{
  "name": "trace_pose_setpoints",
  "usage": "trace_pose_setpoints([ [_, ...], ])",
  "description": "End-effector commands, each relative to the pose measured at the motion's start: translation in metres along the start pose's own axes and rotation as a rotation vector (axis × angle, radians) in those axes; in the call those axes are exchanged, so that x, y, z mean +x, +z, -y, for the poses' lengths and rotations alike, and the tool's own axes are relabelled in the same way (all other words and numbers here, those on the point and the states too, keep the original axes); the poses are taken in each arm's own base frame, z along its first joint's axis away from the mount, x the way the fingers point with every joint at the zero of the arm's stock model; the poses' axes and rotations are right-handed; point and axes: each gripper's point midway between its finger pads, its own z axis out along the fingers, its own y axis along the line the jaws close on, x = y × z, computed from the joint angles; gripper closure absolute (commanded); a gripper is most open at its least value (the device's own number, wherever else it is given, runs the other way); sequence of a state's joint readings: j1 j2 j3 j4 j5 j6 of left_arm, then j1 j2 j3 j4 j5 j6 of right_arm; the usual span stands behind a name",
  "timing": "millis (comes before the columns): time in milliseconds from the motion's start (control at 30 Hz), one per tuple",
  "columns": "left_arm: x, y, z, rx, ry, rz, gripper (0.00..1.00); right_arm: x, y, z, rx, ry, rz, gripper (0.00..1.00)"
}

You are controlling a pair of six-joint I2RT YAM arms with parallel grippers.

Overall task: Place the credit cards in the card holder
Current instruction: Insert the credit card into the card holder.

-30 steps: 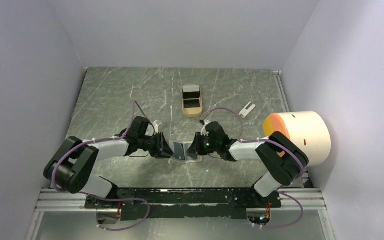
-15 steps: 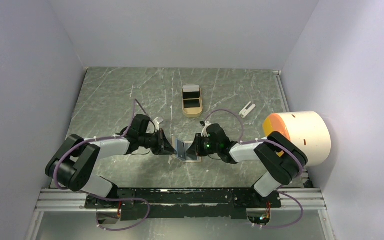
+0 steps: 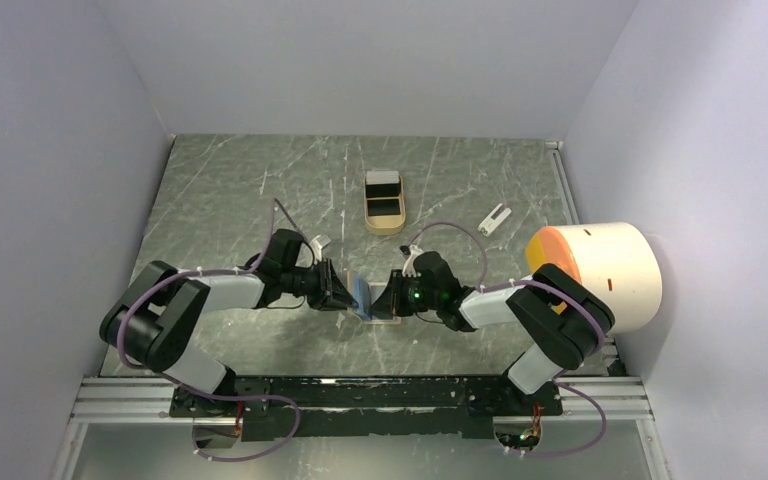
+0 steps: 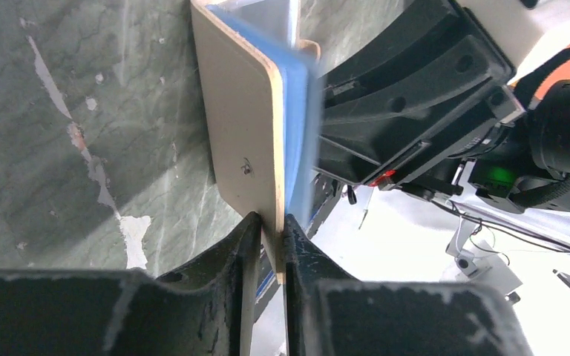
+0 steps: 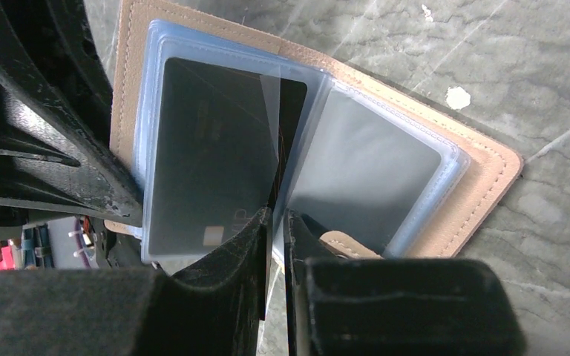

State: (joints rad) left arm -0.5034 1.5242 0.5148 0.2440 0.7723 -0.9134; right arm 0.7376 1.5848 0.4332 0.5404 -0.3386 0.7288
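The card holder [image 3: 363, 298] stood half open on the table [image 3: 220, 190], in the middle between the two arms. The left gripper [image 4: 271, 231] pinched its tan cover. The right gripper [image 5: 274, 222] pinched a clear pocket [image 5: 270, 126] inside it. A black card [image 5: 208, 163] sat in the next pocket. A pale card [image 3: 383, 178] lay in the tray [image 3: 368, 215] farther back.

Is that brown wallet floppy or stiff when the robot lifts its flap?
Probably fairly stiff: on the wallet, the tan cover stands straight while the left tool pinches only its edge. The clear sleeves inside look thin and bendy; the right tool pinches one. Likely light too, held up by that small pinch.
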Motion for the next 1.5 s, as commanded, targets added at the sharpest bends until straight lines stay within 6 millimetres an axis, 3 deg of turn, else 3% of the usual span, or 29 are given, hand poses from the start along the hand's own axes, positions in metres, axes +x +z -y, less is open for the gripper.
trace_pose_setpoints([
  [0,-0.002,0.008,0.006,0.011,0.035,-0.013,0.76,0.009,-0.001,0.008,0.021,-0.008,-0.012,0.84],
  [100,-0.003,0.009,0.004,-0.006,0.036,-0.016,0.74,0.011,0.0,0.008,0.018,-0.009,-0.02,0.84],
  [433,-0.005,0.014,0.003,-0.03,0.036,-0.016,0.84,0.008,-0.002,0.004,0.021,-0.029,-0.021,0.84],
  [667,-0.006,0.013,-0.003,-0.078,0.033,-0.011,0.91,-0.009,-0.015,0.001,0.084,-0.061,0.02,0.69],
  [967,-0.009,0.006,0.004,-0.102,0.053,0.009,0.91,-0.046,-0.042,-0.03,0.067,-0.074,0.153,0.57],
  [1067,-0.009,0.004,0.006,-0.103,0.056,0.015,0.91,-0.054,-0.045,-0.038,0.068,-0.089,0.173,0.5],
  [1167,-0.008,0.004,0.007,-0.1,0.058,0.014,0.91,-0.06,-0.044,-0.043,0.089,-0.131,0.186,0.48],
  [1300,-0.006,0.005,0.009,-0.095,0.06,0.01,0.91,-0.061,-0.036,-0.039,0.143,-0.164,0.172,0.48],
  [1467,-0.004,0.005,0.008,-0.096,0.063,0.004,0.91,-0.054,-0.028,-0.018,0.238,-0.203,0.137,0.49],
])
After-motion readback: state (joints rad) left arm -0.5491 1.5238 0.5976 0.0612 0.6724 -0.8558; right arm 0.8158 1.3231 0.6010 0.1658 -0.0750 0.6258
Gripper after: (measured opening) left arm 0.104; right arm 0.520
